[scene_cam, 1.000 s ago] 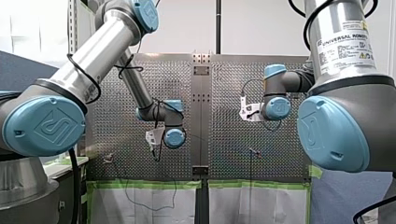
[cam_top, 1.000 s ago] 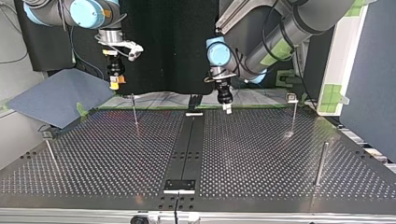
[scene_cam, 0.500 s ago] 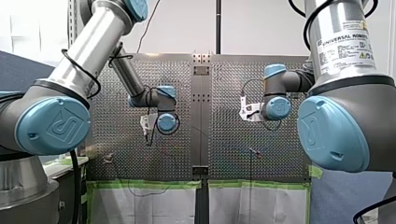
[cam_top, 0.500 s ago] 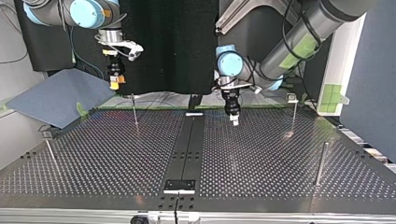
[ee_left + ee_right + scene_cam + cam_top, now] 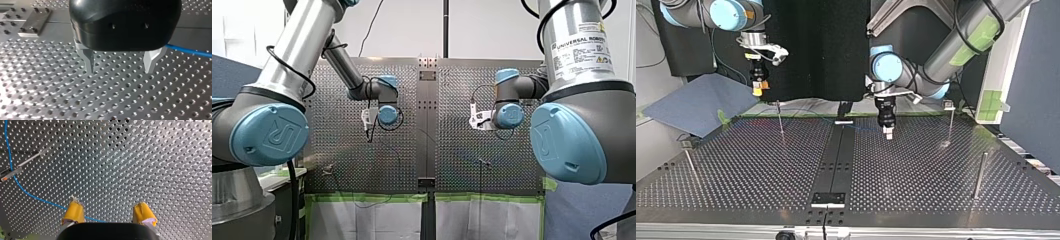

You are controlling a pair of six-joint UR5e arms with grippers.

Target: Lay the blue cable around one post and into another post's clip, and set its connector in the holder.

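**Top view:** My left gripper hangs low over the table, just right of the centre strip. It is drawing the cable along. The blue cable shows as a faint line running from the strip toward it. My right gripper sits high and well left of the strip, probably parked out of the way. Four posts stand, two on each side of the strip. Two small plates lie on the strip, one at each end; I cannot tell which is the holder.

**Front view:** My left arm and my right arm keep to opposite sides of the strip.

**Left wrist view:** The metal fingers are spread with nothing in view between them. The single cable lies beside one finger, away from the strip.

**Right wrist view:** The strip is out of sight. The yellow pads are parted and empty. Below them the cable curves past a post's clip; I cannot tell whether it is seated there.
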